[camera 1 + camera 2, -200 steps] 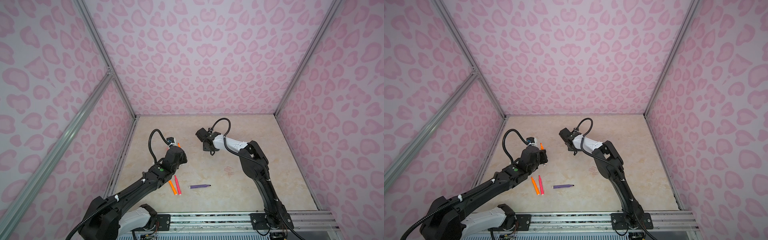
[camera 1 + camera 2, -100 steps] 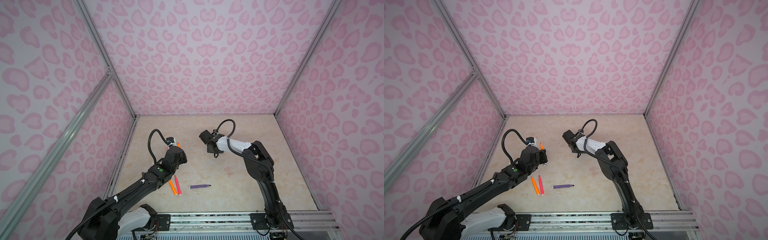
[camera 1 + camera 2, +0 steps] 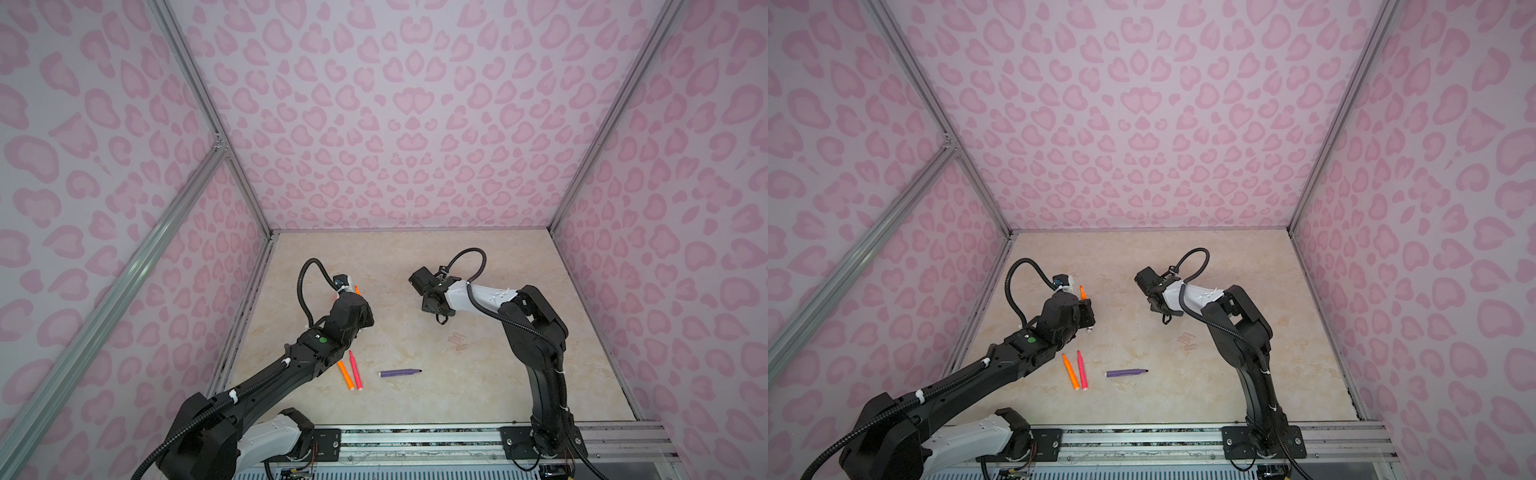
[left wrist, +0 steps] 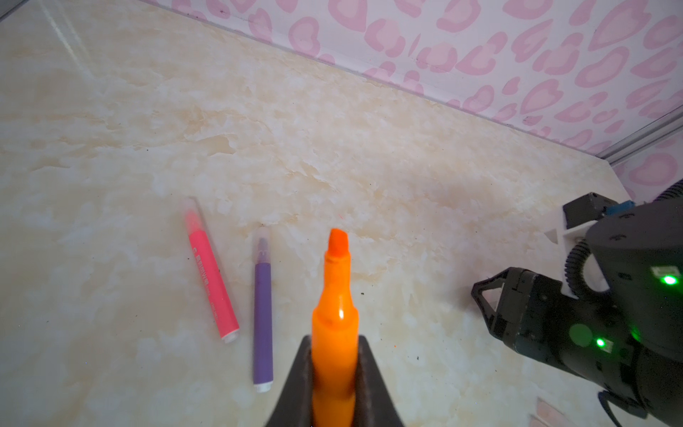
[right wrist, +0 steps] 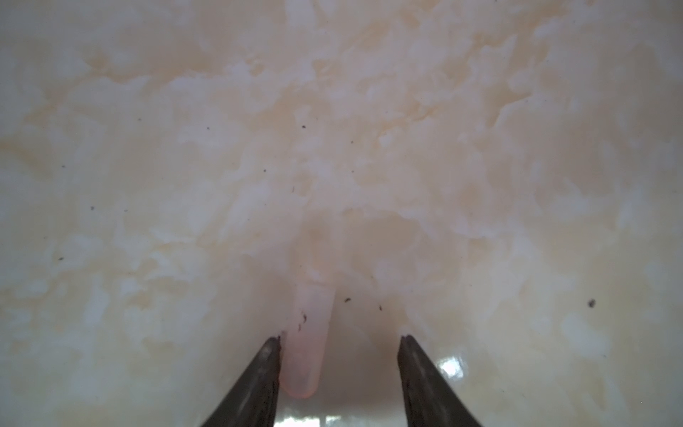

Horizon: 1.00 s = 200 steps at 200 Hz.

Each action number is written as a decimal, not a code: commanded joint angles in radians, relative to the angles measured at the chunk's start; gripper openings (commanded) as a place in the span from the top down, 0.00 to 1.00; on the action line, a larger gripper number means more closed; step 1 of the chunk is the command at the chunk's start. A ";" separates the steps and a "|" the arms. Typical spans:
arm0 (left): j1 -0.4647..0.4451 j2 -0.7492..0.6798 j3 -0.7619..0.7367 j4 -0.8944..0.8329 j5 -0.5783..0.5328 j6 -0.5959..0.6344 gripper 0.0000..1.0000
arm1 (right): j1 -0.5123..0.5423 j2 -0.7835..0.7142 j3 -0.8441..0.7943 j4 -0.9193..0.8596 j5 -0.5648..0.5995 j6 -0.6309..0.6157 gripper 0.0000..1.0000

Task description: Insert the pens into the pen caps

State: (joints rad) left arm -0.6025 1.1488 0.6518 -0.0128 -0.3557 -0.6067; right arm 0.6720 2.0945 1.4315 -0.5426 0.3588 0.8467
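Note:
My left gripper [image 4: 334, 338] is shut on an uncapped orange pen [image 4: 334, 295], whose tip [image 3: 356, 289] [image 3: 1083, 292] points toward the back wall. Low over the table, my right gripper [image 5: 340, 338] [image 3: 440, 321] stands open. A clear pinkish pen cap [image 5: 306, 344] lies between its fingers, against one finger and well apart from the other. An orange pen [image 3: 345, 375], a pink pen [image 3: 355, 371] and a purple pen [image 3: 400, 372] lie uncapped near the front. In the left wrist view a pink pen [image 4: 210, 284] and a purple pen [image 4: 263, 314] lie capped.
Faint pinkish loose caps [image 3: 1187, 340] [image 3: 458, 340] lie on the marble table right of centre, below the right arm [image 3: 490, 297]. Pink patterned walls [image 3: 395, 124] close in the back and both sides. A metal rail [image 3: 415, 440] runs along the front edge.
My right gripper has shifted to the right and toward the front, staying low over the table. The left arm with the orange pen has barely moved.

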 commanded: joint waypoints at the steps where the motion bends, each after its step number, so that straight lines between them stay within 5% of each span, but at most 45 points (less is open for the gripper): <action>1: 0.001 0.003 0.000 0.014 -0.015 0.005 0.97 | -0.002 0.033 0.010 -0.010 -0.041 0.005 0.49; 55: 0.003 0.003 0.000 0.014 -0.012 0.004 0.97 | -0.010 0.043 0.023 -0.011 -0.036 0.001 0.50; 200: 0.003 0.015 0.004 0.023 0.022 0.010 0.97 | -0.032 0.055 0.029 -0.005 -0.069 -0.002 0.77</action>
State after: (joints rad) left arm -0.6014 1.1603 0.6518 -0.0124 -0.3435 -0.6064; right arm 0.6422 2.1342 1.4742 -0.4732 0.3119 0.8494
